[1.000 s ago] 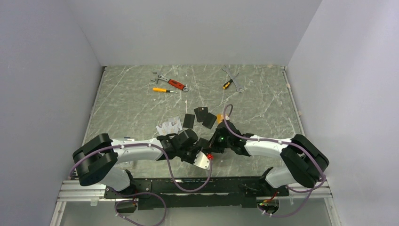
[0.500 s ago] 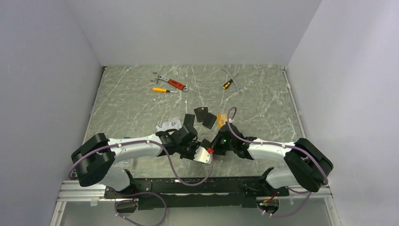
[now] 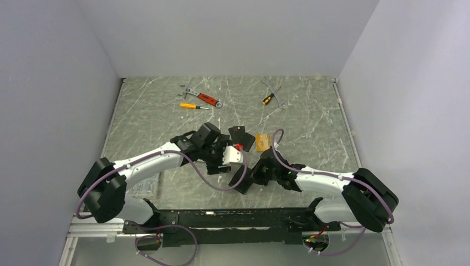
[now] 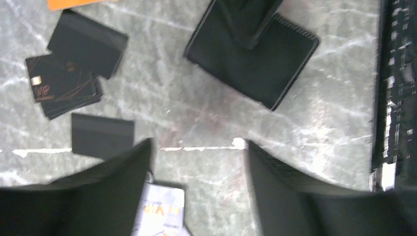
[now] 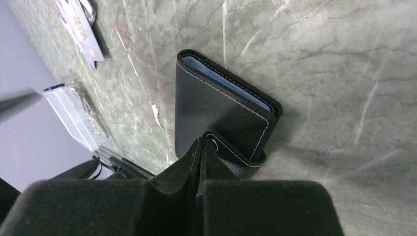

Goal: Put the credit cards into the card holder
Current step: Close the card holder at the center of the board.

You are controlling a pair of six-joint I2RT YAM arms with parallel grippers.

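Note:
The black card holder (image 5: 221, 103) lies folded on the marble table, light blue lining showing at its edge. My right gripper (image 5: 202, 143) is shut on its strap (image 5: 236, 158). In the top view the card holder (image 3: 239, 178) sits near the front, by the right gripper (image 3: 254, 174). My left gripper (image 4: 196, 145) hangs open over bare table, nothing between its fingers. Black credit cards (image 4: 88, 44) (image 4: 64, 91) (image 4: 102, 135) lie behind it. A silver card (image 4: 160, 209) lies by the left finger (image 4: 123, 187). The gold-orange card (image 3: 262, 141) lies behind the right gripper.
A red-handled wrench (image 3: 202, 98), an orange screwdriver (image 3: 191, 106) and a spanner (image 3: 274, 91) lie at the back of the table. A clear plastic box (image 5: 74, 118) sits near the front left. Grey walls enclose the table on three sides.
My left gripper has opened and swung back from the card holder toward the loose cards. The right gripper, still shut, has drawn the holder slightly right and toward the near edge.

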